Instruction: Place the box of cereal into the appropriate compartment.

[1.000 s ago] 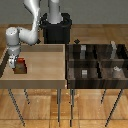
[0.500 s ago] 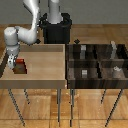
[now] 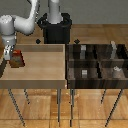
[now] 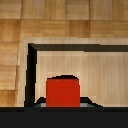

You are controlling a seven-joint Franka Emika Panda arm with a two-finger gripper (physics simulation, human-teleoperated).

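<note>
Exterior view: a white Panda arm (image 3: 22, 22) reaches from its dark base (image 3: 55, 27) toward the exterior view's left, ending in the gripper (image 3: 11, 54) at the left edge of a light wooden tray table (image 3: 42, 67) with a raised rim. The box of cereal (image 3: 18, 59) — small, red, with a darker lower part — sits at the gripper, over the tray's left end, near the rim; whether it rests on the tray floor or is lifted just clear of it cannot be told at this resolution. To the exterior view's right, just beside the tray, stands a dark compartment organiser (image 3: 97, 62) divided into several cells, some holding small grey-white items (image 3: 85, 72); the box is well apart from it. Both stand on thin metal legs over a wood-plank floor (image 3: 60, 112). Wrist view: the red box (image 4: 62, 91) fills the lower centre, directly in front of the camera, flanked low down by dark gripper parts, with the tray's dark inner rim (image 4: 31, 75) and pale floor beyond it. The fingers appear narrowed to the box's width — the box seems to be held between them, though the contact itself is not clearly visible.
</note>
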